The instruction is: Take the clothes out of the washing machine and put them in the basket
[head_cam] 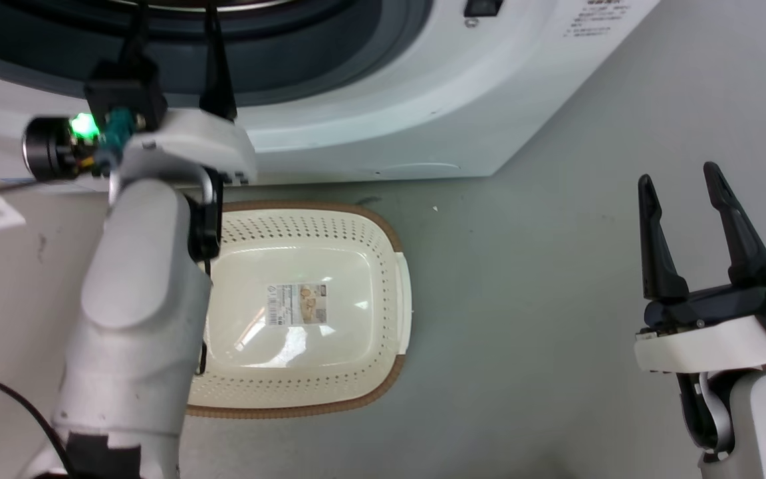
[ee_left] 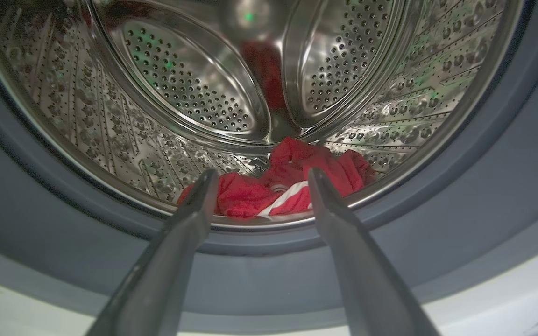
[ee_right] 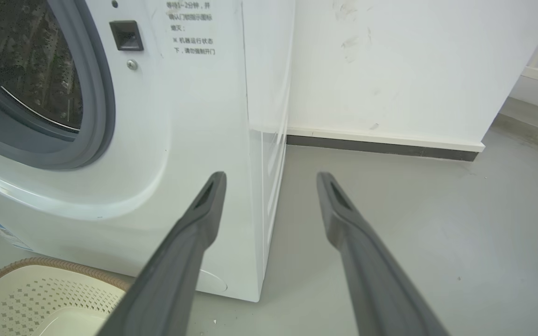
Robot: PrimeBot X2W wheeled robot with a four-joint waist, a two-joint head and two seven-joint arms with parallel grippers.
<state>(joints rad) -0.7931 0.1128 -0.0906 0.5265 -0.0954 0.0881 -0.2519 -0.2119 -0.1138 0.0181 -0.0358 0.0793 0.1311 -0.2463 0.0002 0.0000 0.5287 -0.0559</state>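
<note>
Clothes (ee_left: 297,161): red, one white-striped; heaped low centre of left wrist view, at the drum's front lip in the washing machine (ee_left: 484,186). Likely soft, light, limp; pinch a raised fold. Left claw (ee_left: 262,171): wide, empty, aimed at heap. Right claw (head_cam: 679,174): wide, empty, lower right of head view.

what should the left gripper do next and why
Probably ease the left gripper forward and down into the washing machine drum: its jaws stand open, seemingly just short of the red clothes at the drum's front lip, and the basket shows no clothes yet.
</note>
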